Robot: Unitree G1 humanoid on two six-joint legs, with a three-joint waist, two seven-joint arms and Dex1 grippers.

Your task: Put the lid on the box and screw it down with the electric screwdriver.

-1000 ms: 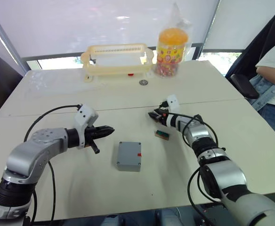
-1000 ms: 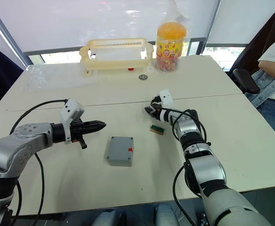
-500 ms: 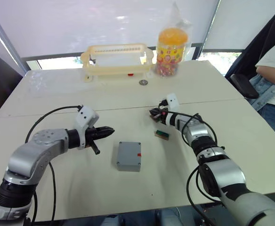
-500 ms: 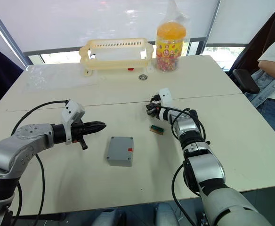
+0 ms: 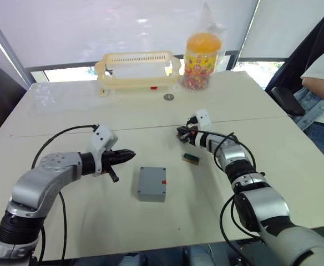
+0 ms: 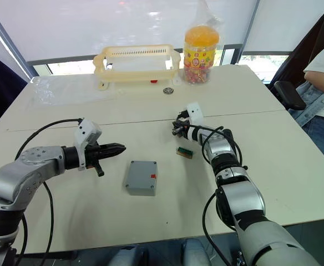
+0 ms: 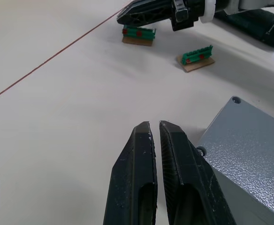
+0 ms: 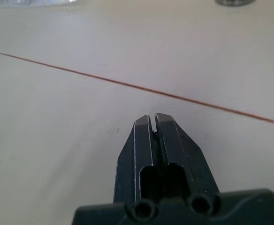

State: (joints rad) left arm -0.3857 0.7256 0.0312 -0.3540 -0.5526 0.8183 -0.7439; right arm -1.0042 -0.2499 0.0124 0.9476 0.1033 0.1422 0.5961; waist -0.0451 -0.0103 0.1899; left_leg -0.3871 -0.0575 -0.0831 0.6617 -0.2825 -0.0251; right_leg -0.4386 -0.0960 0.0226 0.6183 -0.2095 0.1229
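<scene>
Box (image 5: 152, 183): grey, lid already seated, red mark on top; rests on the table (image 5: 67, 116) near centre, between the two arms.
Left gripper (image 5: 130, 154): fingers pressed together, empty, just left of the box, apart from it.
Right gripper (image 6: 176, 129): fingers pressed together, empty, right of and beyond the box.
Small green part (image 5: 191, 159): near the right gripper.
Yellow basket (image 5: 138, 70), candy jar (image 5: 202, 54): far edge.

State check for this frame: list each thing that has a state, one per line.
box: lid on, flat on the table, not held
left gripper: shut, empty, beside the box
right gripper: shut, empty, above the table
candy jar: upright, orange lid on
yellow basket: upright
</scene>
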